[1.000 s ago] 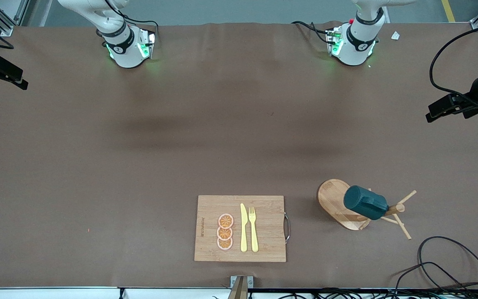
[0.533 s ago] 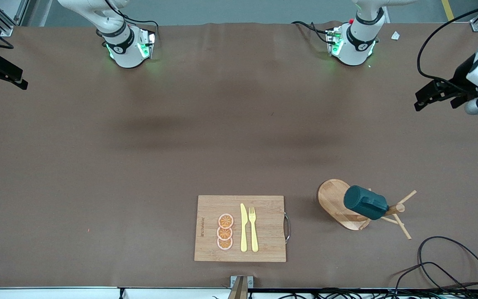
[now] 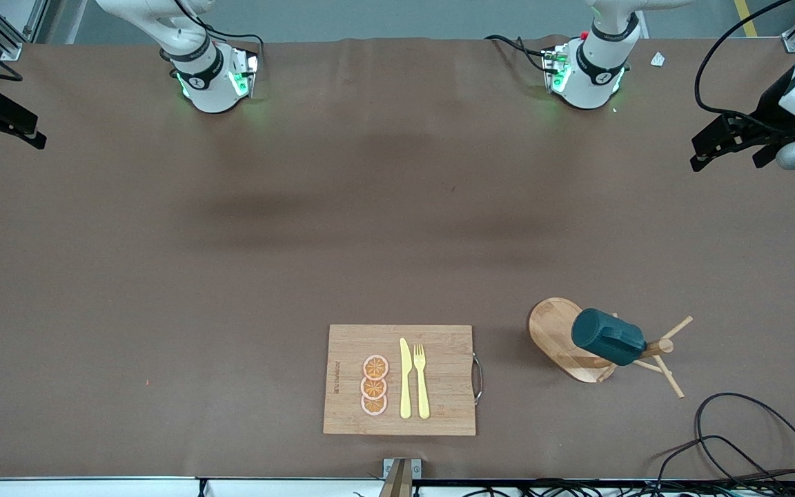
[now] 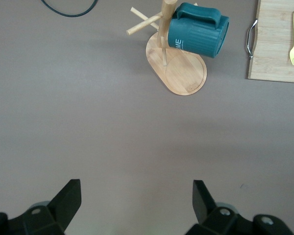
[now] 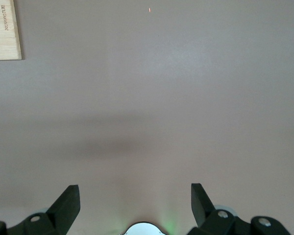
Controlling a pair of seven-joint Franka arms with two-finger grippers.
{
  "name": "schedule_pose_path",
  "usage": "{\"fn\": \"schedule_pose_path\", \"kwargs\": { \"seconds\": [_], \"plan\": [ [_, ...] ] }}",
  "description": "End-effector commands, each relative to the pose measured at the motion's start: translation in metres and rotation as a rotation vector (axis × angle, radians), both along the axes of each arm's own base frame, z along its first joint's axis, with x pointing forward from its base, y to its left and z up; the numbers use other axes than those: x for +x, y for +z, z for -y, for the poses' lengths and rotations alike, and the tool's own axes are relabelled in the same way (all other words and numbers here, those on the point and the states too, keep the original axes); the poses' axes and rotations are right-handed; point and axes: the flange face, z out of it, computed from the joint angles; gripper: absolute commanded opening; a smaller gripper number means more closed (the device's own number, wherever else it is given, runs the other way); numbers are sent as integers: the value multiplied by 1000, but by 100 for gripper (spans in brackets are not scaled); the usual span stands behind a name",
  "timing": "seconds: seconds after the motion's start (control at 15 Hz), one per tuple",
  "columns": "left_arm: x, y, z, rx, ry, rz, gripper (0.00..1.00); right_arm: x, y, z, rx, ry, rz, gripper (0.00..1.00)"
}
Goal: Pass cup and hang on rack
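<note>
Cup (image 3: 607, 337) hung on rack (image 3: 563, 331), cutting board (image 3: 399, 379) beside, left gripper (image 4: 137, 205) and right gripper (image 5: 135, 208) fingers spread, empty.

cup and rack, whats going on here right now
Nothing is being handled at this moment. The cup hangs on a peg of the rack, which stands toward the left arm's end of the table, beside the cutting board with its knife, fork and orange slices. The left gripper is open and empty, up over the table's edge at its own end. The right gripper waits, open and empty, over the table's edge at the right arm's end.
</note>
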Motion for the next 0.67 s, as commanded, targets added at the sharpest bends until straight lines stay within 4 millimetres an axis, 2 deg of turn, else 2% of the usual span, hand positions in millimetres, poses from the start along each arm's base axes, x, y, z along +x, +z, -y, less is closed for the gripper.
{"fn": "schedule_pose_path", "kwargs": {
  "seconds": [0.0,0.6],
  "plan": [
    [-1,5,-2,23,-23,-21,100,-9,6,7,1,3,10,100],
    [1,-3,-6,24,-65,-54,100,-9,6,7,2,1,10,100]
  ]
}}
